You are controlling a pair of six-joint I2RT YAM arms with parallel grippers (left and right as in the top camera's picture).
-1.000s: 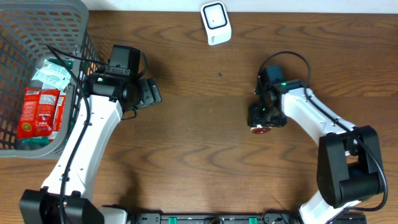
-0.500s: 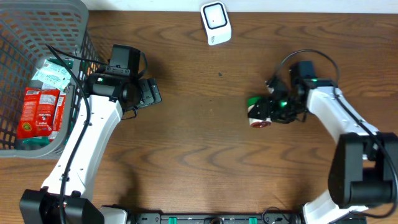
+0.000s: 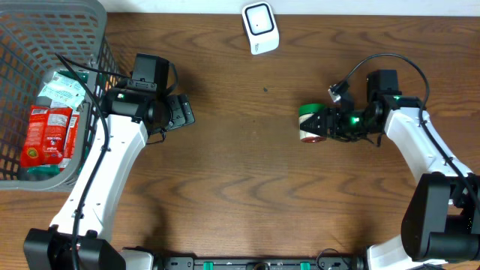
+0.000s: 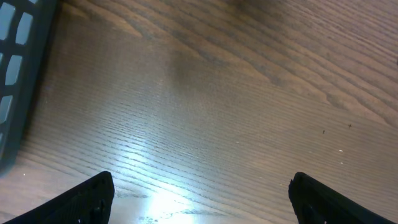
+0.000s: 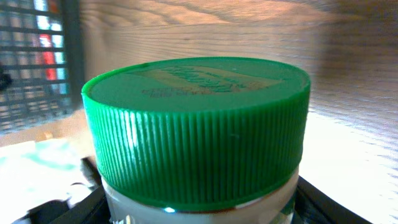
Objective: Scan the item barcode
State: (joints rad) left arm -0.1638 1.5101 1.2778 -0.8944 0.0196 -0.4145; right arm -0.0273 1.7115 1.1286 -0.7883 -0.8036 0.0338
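As the right gripper (image 3: 318,126) clamps the jar (image 3: 306,121) right of centre, we see the scanner (image 3: 259,28) lying far and left of it, while the left gripper (image 3: 182,112) hangs apart, empty.

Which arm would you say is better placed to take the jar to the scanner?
Right: the right pincer grips the jar; the left pincer is open and empty beside the basket.
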